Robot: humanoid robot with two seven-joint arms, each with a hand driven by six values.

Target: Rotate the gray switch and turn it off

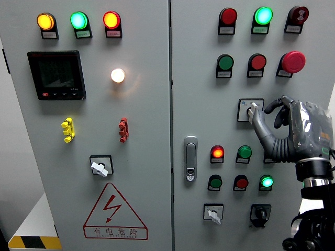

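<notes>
The gray cabinet panel (146,130) carries everything, and it is split in a left door and a right door. On the left door sit three lit lamps (78,21) in a row, a black meter (56,75), a white lamp (118,75), a yellow handle (67,129), a red handle (123,129), a rotary switch (100,167) and a warning triangle (114,212). On the right door are round lamps and buttons, a red mushroom button (293,61), the gray switch (250,110), a door latch (190,158) and two more selector switches (213,213) near the bottom.

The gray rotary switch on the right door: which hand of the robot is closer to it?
Right. The right hand is at the gray rotary switch, with a fingertip on its knob, reaching from the switch's right side. The left hand is not in view.
</notes>
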